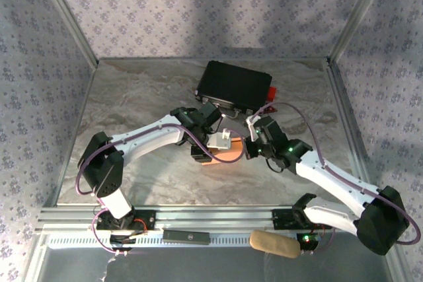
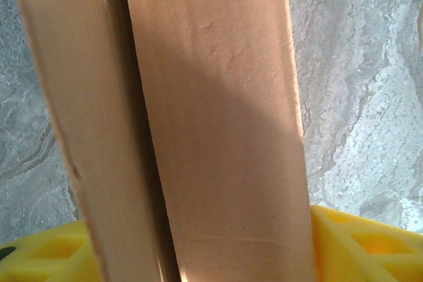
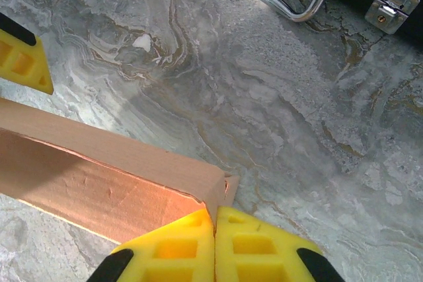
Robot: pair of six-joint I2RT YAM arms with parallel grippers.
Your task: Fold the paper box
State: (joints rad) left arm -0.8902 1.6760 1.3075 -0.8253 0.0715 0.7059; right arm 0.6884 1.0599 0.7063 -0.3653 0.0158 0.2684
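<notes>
Marble table [image 1: 132,104] — paper box [image 1: 228,155] at centre

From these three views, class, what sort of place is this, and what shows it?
Probably a robot lab test cell: patterned walls on a metal frame enclose a marble-look table, two robot arms are bolted to a rail at its near edge, and both reach an orange paper box.

A robot lab test cell: aluminium frame [image 1: 66,11], floral-papered walls [image 1: 198,4], marble-patterned tabletop [image 1: 145,84].
</notes>
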